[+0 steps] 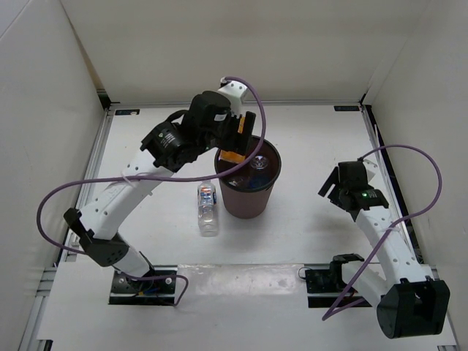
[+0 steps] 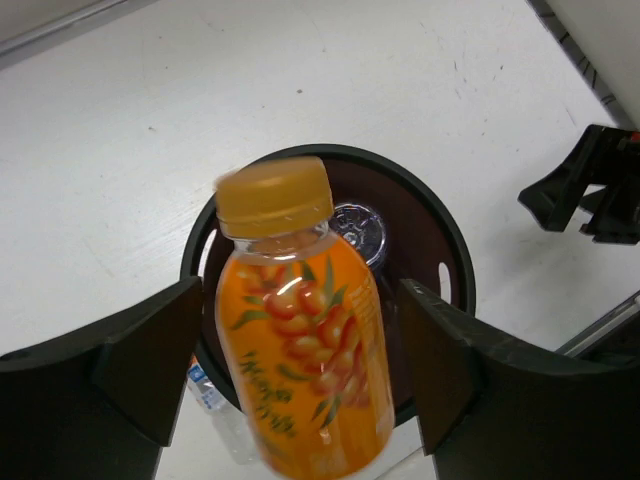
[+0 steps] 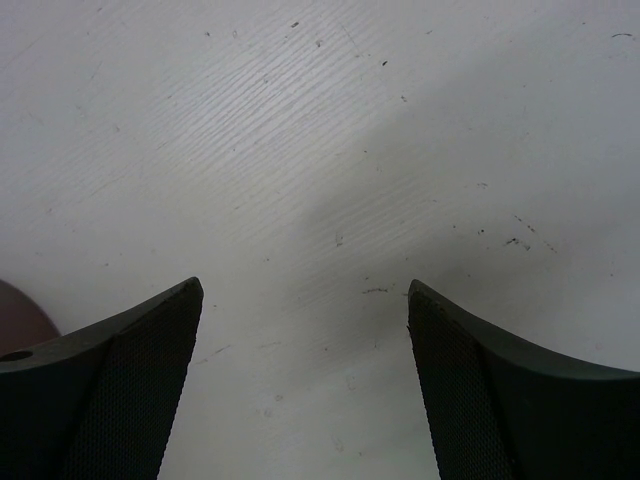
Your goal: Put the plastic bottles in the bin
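Observation:
My left gripper (image 1: 245, 134) hangs over the maroon bin (image 1: 248, 201). Its jaws are open. The short orange bottle (image 2: 300, 340) sits between them with a gap on each side, cap pointing away, its lower part blurred; in the top view it shows as an orange patch (image 1: 232, 156) at the rim. The bin's dark rim (image 2: 440, 225) lies below, with a clear bottle (image 2: 358, 228) inside. Another clear bottle with a blue-white label (image 1: 208, 208) lies on the table left of the bin. My right gripper (image 1: 333, 189) is open and empty, right of the bin.
White walls enclose the table on the left, back and right. The right wrist view shows bare white table between the fingers (image 3: 470, 380) and a sliver of the bin (image 3: 20, 310) at the left edge. Purple cables loop off both arms.

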